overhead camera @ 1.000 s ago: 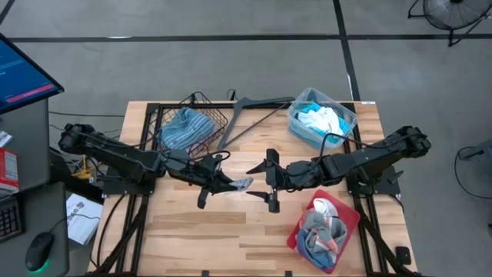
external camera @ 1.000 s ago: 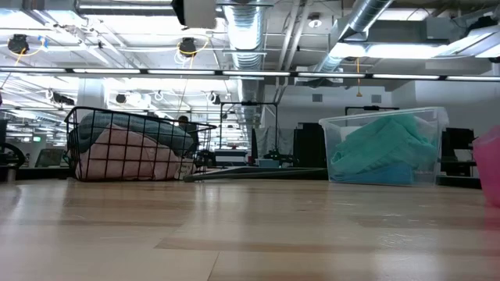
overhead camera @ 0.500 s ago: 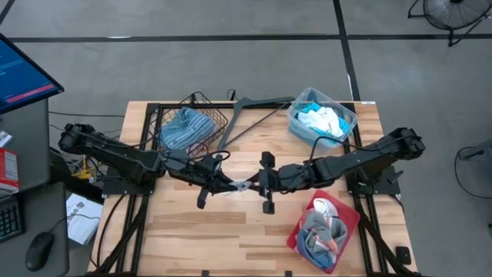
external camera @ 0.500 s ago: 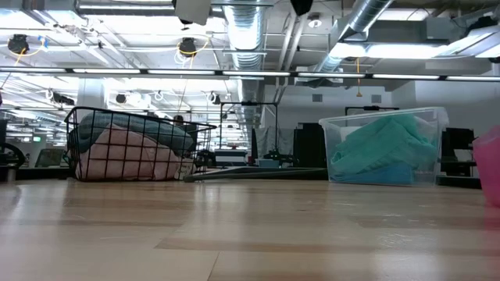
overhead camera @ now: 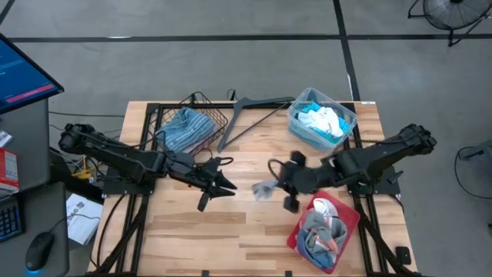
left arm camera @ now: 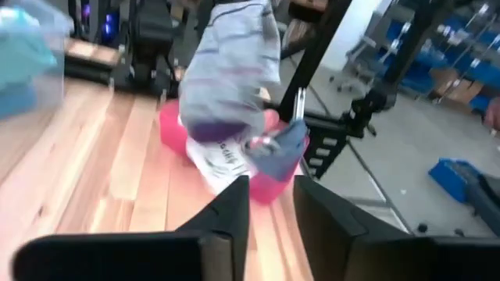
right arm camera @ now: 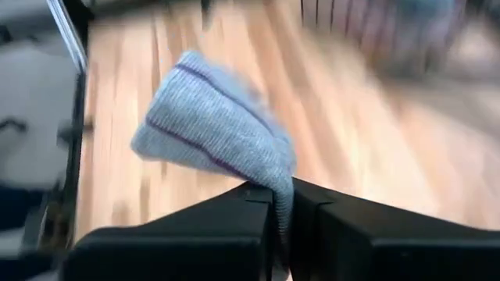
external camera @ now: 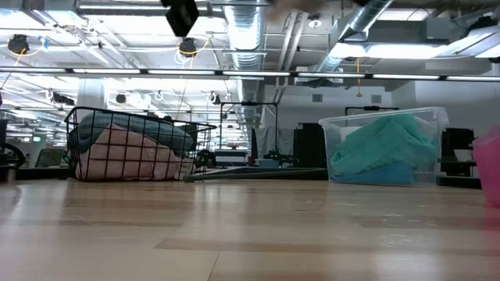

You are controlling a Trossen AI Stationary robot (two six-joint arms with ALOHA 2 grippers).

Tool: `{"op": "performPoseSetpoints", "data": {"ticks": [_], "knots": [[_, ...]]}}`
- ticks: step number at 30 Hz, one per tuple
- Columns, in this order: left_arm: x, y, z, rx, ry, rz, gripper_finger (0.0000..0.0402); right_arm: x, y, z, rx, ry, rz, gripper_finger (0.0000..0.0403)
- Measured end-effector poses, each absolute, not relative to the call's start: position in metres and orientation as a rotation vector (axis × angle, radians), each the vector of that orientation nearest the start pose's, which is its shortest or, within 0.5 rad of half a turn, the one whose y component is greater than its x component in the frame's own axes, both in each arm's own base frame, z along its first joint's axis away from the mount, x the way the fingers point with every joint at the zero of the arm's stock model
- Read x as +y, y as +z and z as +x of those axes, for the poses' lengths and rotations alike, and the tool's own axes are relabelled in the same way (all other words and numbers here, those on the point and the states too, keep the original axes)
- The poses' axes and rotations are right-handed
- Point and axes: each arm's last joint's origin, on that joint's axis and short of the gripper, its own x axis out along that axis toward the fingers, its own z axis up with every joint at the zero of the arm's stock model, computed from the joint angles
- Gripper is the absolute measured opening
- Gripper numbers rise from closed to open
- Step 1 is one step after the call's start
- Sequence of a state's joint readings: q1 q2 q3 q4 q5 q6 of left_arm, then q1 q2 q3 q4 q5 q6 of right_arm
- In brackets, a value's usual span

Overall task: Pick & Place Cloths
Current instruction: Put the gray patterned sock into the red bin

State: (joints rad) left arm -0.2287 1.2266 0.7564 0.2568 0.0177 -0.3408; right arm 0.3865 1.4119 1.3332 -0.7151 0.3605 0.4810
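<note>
Right now the right gripper (overhead camera: 270, 187) sits mid-surface, jaws pinching a grey sock (right arm camera: 215, 125) with thin purple stripes; the sock (overhead camera: 264, 189) hangs off the tips above the wood, just beside the red tray (overhead camera: 344, 228). Left gripper (overhead camera: 225, 185) is near it, apart from the sock, jaws slightly spread, holding nothing. More cloths: grey pile in the tray (overhead camera: 321, 228), turquoise and white ones in the clear bin (overhead camera: 321, 120), blue striped one in the wire basket (overhead camera: 187, 128). Hanger (overhead camera: 247, 117) lies between basket and bin.
</note>
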Motion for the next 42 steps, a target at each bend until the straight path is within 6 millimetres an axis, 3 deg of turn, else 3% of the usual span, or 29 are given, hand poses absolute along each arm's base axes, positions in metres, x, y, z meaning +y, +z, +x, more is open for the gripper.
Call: {"op": "performPoseSetpoints", "data": {"ticks": [7,12,21,30,42], "knots": [[-0.062,0.272,0.263,0.276,-0.2,-0.347,0.0122,0.131,0.314,0.211,1.164,-0.37,0.34,0.0002],[-0.062,0.272,0.263,0.275,-0.2,-0.347,0.0123,0.16,0.303,0.176,1.269,-0.457,0.419,0.0001],[-0.062,0.272,0.263,0.269,-0.179,-0.345,0.0124,0.187,0.252,0.132,1.361,-0.653,0.589,0.0001],[-0.062,0.272,0.263,0.268,-0.174,-0.352,0.0125,0.196,0.206,0.122,1.426,-0.627,0.751,0.0032],[-0.061,0.274,0.262,0.263,-0.173,-0.375,0.0125,0.2,0.212,0.136,1.394,-0.409,0.804,0.0151]]}}
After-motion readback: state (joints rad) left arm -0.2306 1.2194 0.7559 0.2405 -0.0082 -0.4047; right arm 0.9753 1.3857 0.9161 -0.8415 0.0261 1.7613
